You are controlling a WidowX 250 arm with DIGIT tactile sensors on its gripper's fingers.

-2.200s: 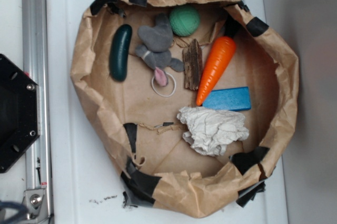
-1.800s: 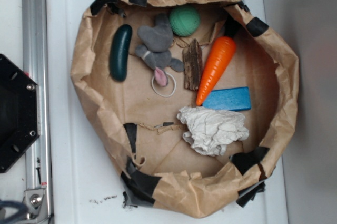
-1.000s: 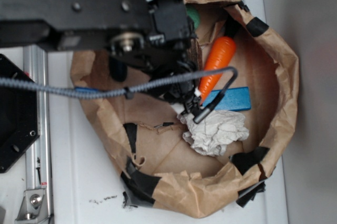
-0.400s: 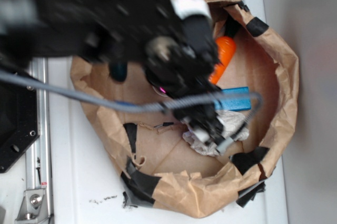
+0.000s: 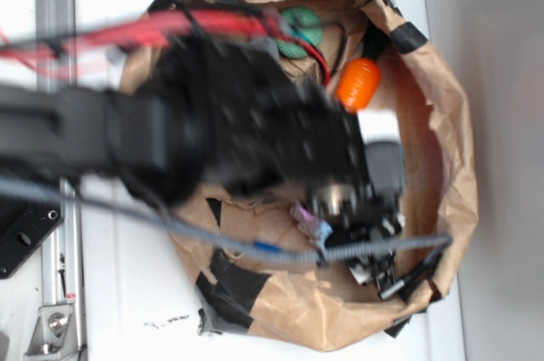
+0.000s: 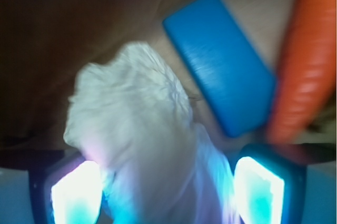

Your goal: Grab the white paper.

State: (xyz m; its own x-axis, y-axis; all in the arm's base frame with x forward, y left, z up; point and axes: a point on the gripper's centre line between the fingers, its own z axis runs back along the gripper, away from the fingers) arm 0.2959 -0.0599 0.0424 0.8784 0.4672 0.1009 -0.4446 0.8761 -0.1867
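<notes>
Tool (image 6: 167,182) had descended from above the bag onto the white paper (image 6: 137,129); jaws stood wide, straddling it, nothing gripped (wad just beside the blue block (image 6: 221,60)). Closing appeared next.

Blue block (image 6: 221,76) and carrot (image 6: 303,60) crowding the white paper's (image 6: 142,145) far side, brown bag wall (image 6: 63,29) opposite.

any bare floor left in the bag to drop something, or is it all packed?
Wrist view: bare brown paper bag floor left of the blue block, above the white paper. Crowded right: block against the carrot. Gripper straddles the wad. Arm hides the rest.
</notes>
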